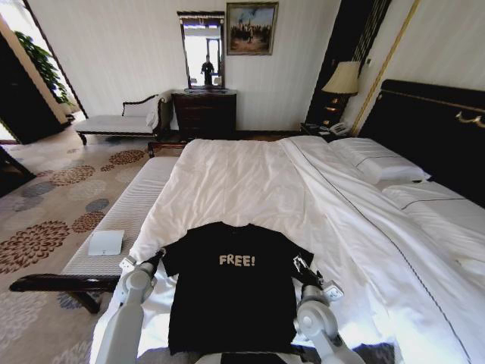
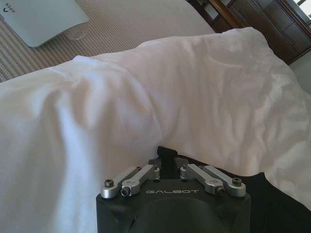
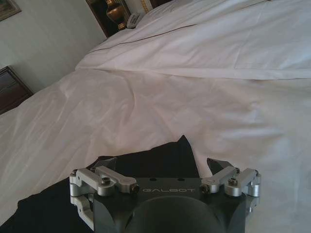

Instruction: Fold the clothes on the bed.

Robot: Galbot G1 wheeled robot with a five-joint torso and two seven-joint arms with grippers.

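The clothes, one black T-shirt point(image 1: 231, 292) with white "FREE!" lettering, lie flat and face up at the foot of the bed point(image 1: 242, 174). My left gripper point(image 1: 157, 260) is at the shirt's left sleeve. In the left wrist view its fingers point(image 2: 168, 156) are drawn together at the black fabric's edge point(image 2: 277, 204). My right gripper point(image 1: 301, 267) is at the right sleeve. In the right wrist view it point(image 3: 160, 162) stands open, with the sleeve's pointed tip point(image 3: 182, 145) lying between its fingers on the white duvet point(image 3: 194, 97).
A long cushioned bench point(image 1: 129, 212) runs along the bed's left side with a flat white object point(image 1: 105, 243) on it. Pillows point(image 1: 386, 167) and a dark headboard point(image 1: 424, 129) are on the right. A dresser point(image 1: 204, 114) stands by the far wall.
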